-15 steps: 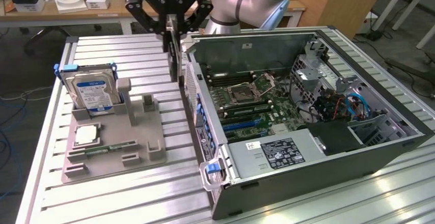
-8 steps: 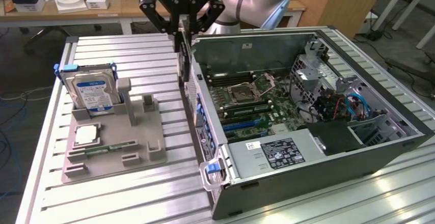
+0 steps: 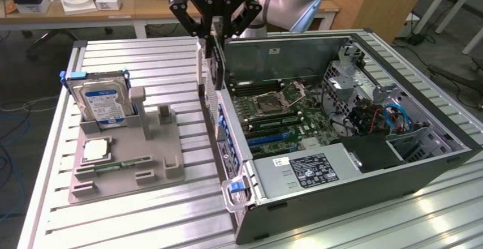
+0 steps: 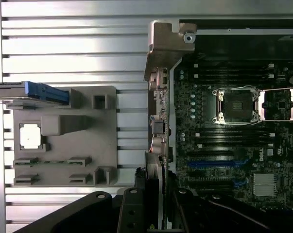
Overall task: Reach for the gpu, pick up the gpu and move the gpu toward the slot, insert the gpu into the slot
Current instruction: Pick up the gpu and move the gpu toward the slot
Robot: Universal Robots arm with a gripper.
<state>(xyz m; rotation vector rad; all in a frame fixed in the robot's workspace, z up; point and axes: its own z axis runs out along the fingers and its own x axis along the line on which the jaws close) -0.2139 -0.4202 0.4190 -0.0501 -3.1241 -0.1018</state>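
step: moving gpu toward slot, not seated | gripper (image 3: 216, 34) clamped on gpu (image 3: 217, 71), card hangs upright above computer case (image 3: 362, 198) wall | blue slot (image 3: 268, 140) below, apart | likely needs: line card edge over slot, straight descent

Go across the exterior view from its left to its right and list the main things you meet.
hard drive → gpu, held in the gripper → CPU socket → blue cables
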